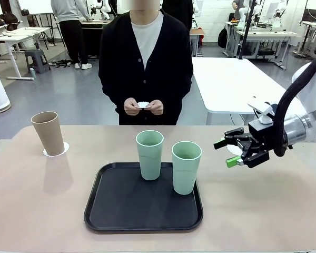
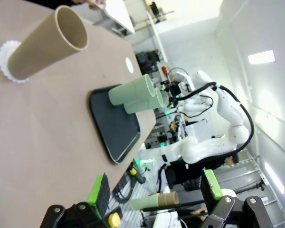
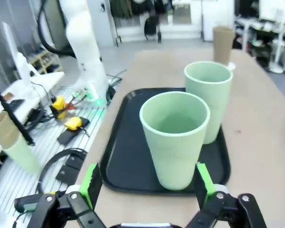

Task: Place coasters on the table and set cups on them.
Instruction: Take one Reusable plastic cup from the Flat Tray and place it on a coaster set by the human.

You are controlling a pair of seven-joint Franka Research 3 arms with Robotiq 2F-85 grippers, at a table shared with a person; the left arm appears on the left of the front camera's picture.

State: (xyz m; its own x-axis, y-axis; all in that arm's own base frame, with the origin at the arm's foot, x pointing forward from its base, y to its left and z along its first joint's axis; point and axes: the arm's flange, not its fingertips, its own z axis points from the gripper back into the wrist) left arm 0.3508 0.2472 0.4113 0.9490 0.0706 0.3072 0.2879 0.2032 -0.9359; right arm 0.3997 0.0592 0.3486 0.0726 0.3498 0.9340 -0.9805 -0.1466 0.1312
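Front: right gripper (image 1: 224,153) open and empty, fingers pointing at the nearer green cup (image 1: 186,167) on the tray (image 1: 142,211). The second green cup (image 1: 149,154) is just past it. The brown cup (image 1: 49,133) sits on a coaster (image 1: 63,150) well beyond, on the table (image 1: 279,211). A person's hands (image 1: 142,106) hold another coaster.

Left wrist: left gripper (image 2: 155,187) spread wide, nothing in it; brown cup well ahead.

Right wrist: nearer green cup dead ahead, in line with the finger gap.
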